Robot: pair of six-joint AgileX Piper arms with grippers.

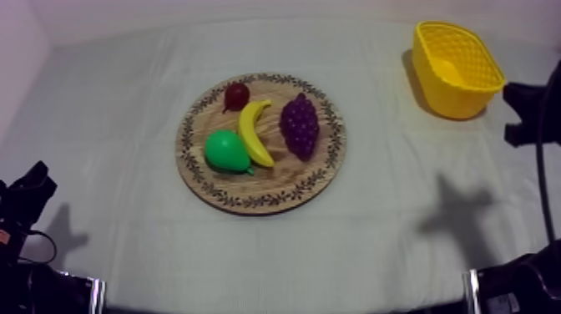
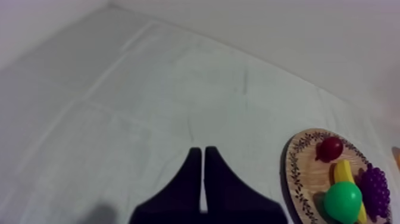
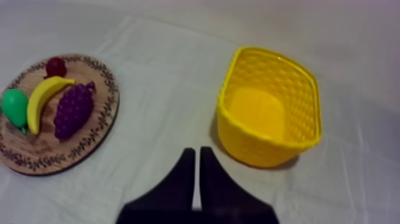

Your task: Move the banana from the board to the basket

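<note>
Ahead of the right hand (image 3: 196, 150), a little to its right side, you see the yellow basket (image 3: 262, 149) standing upright on the table (image 3: 166, 71), well below the fingertips and not touching them. Both black fingers of this hand are pressed together into a narrow wedge and they pinch nothing. To the left of the same hand, farther off, lies the round wooden board (image 3: 36, 161). The banana (image 3: 41, 98) lies on it, between the pear (image 3: 15, 106) and the bunch of grapes (image 3: 72, 110), with the small red fruit (image 3: 56, 65) near its far end. You can see that the banana is well apart from the basket. The left hand (image 2: 202, 150) is also pressed together, with nothing between its fingers, well above the table. From this hand the board is ahead and to the right, well apart.
</note>
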